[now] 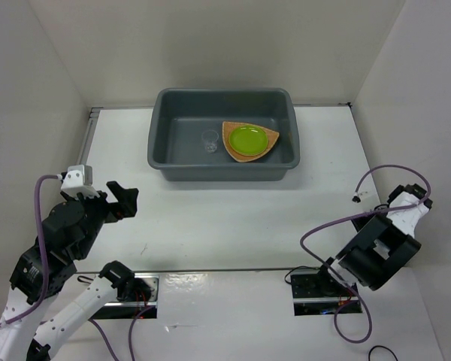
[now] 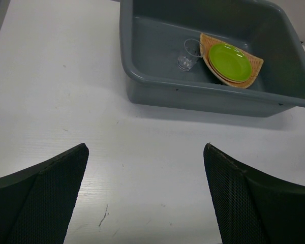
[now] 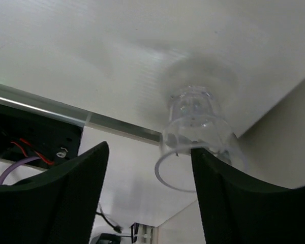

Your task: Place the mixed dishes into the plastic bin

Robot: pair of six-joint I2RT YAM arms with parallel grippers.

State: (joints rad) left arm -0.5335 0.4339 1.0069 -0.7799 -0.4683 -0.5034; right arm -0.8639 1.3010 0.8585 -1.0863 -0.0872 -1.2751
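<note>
Lime-green plate [image 1: 246,138] sits nested on the woven plate [image 1: 244,156] inside the plastic bin [image 1: 218,173], which is at 12 o'clock on the counter [image 1: 233,226]. The stack is toward the bin's 3 o'clock end, with a clear cup [image 1: 210,141] upright at its 9. Nested flat, likely so nothing slides. Right end effector [image 3: 148,150], at 4 o'clock, is partly spread around a second clear cup [image 3: 195,129]. Cup looks against one finger, gap on the other side: not clamped. Left end effector [image 2: 146,147], 8 o'clock, fully released and empty.

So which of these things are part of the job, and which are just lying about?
Job: plastic bin; woven plate, lime-green plate on it; likely the clear cup in the bin and the second clear cup in the right wrist view.
Lying about: purple cables.
</note>
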